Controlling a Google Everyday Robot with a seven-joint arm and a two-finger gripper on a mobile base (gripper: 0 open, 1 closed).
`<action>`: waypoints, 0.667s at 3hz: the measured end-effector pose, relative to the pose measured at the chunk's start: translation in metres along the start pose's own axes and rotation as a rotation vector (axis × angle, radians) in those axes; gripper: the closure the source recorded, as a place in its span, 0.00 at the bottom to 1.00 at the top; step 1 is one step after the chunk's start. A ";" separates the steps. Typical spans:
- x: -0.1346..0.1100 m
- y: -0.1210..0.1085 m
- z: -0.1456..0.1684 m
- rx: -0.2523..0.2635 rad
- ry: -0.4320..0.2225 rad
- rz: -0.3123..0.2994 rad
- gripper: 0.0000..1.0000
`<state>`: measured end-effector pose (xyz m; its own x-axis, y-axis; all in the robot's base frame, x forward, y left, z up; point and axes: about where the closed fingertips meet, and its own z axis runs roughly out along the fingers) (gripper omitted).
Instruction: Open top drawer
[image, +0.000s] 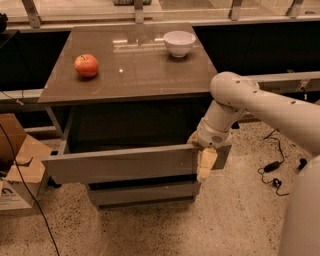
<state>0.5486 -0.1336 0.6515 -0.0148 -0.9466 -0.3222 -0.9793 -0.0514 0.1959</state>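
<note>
The top drawer (125, 162) is pulled well out from under the brown table top, and its dark inside shows behind the flat grey front panel. My gripper (204, 159) hangs at the right end of that front panel, with one pale finger (205, 164) pointing down over the panel's outer face. The white arm reaches in from the right. A shorter, narrower drawer front (145, 192) sits shut below.
An orange-red apple (86, 65) and a white bowl (179, 43) stand on the table top (130, 70). A cardboard box (17, 160) stands on the floor at the left. Black cables (272, 167) lie on the speckled floor at the right.
</note>
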 end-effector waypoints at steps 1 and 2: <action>-0.001 0.011 -0.006 0.006 0.016 0.010 0.44; 0.000 0.030 -0.010 0.014 0.016 0.035 0.67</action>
<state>0.5207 -0.1380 0.6668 -0.0460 -0.9528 -0.3002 -0.9810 -0.0136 0.1934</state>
